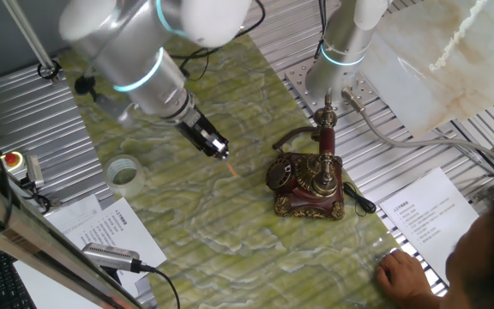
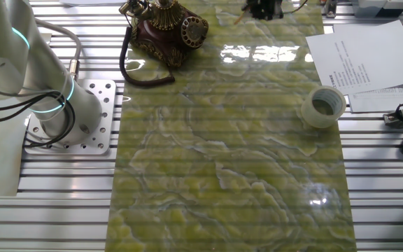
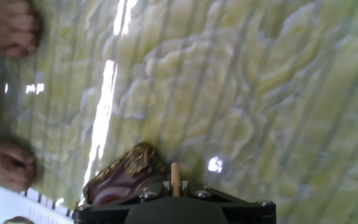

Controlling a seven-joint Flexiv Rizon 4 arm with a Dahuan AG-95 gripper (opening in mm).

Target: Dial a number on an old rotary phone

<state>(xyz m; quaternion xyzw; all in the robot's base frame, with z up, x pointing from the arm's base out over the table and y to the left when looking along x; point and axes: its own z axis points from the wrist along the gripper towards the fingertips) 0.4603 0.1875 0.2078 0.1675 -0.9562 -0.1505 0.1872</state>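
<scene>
The old rotary phone (image 1: 307,182) stands on the green marbled mat, dark red-brown with brass trim; its round dial (image 1: 283,174) faces left and its handset rests on a tall cradle. It also shows at the top edge in the other fixed view (image 2: 165,24) and at the bottom of the hand view (image 3: 124,175). My gripper (image 1: 216,146) hovers to the left of the phone, apart from it, shut on a thin wooden stick (image 1: 230,166). In the hand view the stick (image 3: 174,175) rises between the fingers of the gripper (image 3: 174,185) and points up past the phone.
A clear tape roll (image 1: 123,172) lies on the mat's left side. Printed sheets (image 1: 101,225) lie near the front edge, and another sheet (image 1: 427,215) lies at the right. A person's hand (image 1: 406,275) rests at the front right. A second arm's base (image 1: 337,60) stands behind the phone.
</scene>
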